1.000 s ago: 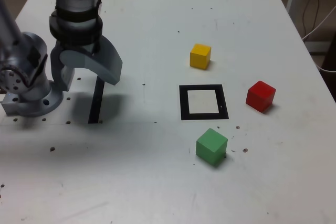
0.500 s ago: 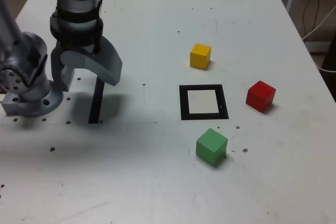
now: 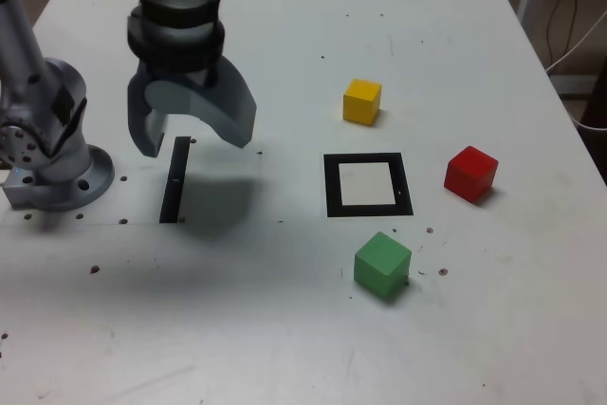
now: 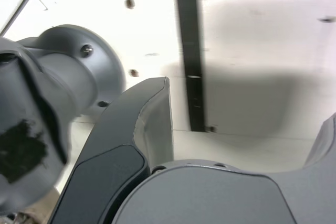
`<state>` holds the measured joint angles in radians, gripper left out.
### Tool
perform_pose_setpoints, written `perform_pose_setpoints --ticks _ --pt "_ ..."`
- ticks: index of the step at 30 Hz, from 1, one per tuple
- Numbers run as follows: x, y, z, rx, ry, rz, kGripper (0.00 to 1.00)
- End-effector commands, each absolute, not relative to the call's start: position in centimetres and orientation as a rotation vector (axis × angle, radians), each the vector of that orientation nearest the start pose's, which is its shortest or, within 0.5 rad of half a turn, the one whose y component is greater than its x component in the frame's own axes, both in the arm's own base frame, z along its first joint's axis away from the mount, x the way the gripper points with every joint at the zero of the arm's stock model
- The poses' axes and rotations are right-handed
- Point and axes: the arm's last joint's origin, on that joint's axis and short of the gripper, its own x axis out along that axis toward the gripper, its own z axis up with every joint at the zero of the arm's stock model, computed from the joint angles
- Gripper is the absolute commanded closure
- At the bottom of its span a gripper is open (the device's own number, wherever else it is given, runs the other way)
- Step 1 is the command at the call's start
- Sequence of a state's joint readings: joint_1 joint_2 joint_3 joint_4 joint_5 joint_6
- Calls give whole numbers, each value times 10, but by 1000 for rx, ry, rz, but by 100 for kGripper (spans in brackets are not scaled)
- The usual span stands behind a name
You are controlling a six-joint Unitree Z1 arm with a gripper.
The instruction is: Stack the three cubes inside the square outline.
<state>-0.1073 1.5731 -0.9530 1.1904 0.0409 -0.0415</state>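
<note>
Your gripper [image 3: 194, 135] hangs wide open and empty above the black strip [image 3: 174, 179], well apart from all three cubes. The square outline [image 3: 367, 185] is bare: yellow cube [image 3: 361, 101] behind it, red cube [image 3: 470, 174] to the exterior view's right, green cube [image 3: 382, 265] in front. Start with the green, probably; it looks the biggest base. Square your jaws to its faces before descending.

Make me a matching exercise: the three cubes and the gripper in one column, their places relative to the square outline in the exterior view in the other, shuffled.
1. yellow cube
2. red cube
3. green cube
4. gripper

A. far to the left of the outline, over the black strip
B. just below the outline
C. right of the outline
D. above the outline

Pairs: 1-D, 2-C, 3-B, 4-A
</note>
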Motion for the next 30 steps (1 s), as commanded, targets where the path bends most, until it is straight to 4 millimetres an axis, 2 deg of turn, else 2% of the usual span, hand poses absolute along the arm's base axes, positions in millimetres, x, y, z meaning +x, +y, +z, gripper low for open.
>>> perform_pose_setpoints --ticks 1,10,30 --pt "194 -20 262 114 1806 -13 1" --pt "234 -25 275 118 1791 -16 1" --pt "330 -41 286 128 1744 -22 1"
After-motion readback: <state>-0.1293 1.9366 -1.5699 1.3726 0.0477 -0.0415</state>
